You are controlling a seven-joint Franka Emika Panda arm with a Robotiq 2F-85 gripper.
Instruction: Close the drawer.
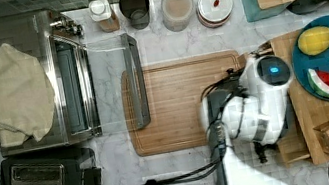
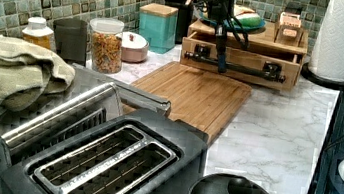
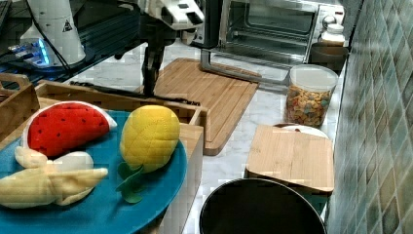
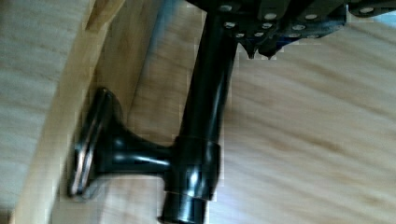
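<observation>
The light-wood drawer [image 2: 245, 58] sat in the wooden stand at the far end of the marble counter [image 2: 276, 131] in the left view, its front pulled out a little from the stand so that a dark gap showed above it. A long black bar handle [image 2: 237, 67] ran along the drawer front, carried on two black flanged mounts (one of them close up in the wrist view, [image 4: 100, 151]). The front edge of the drawer was just beside the end of the rounded-corner wooden cutting board [image 1: 179, 102], which lay flat on the counter.

The white robot arm [image 1: 255, 102] reached over the drawer end of the board in the top view, and its black gripper [image 2: 220, 58] hung straight down at the bar handle, near the bar's middle in the left view. Its fingers were almost together.

On top of the stand rested a round blue plate [image 3: 104, 209] bearing a plush yellow lemon [image 3: 148, 136], a plush watermelon slice [image 3: 63, 126] and a plush banana [image 3: 48, 185]. A stainless toaster oven [image 1: 55, 75] stood with its glass door open at the top view's left.
</observation>
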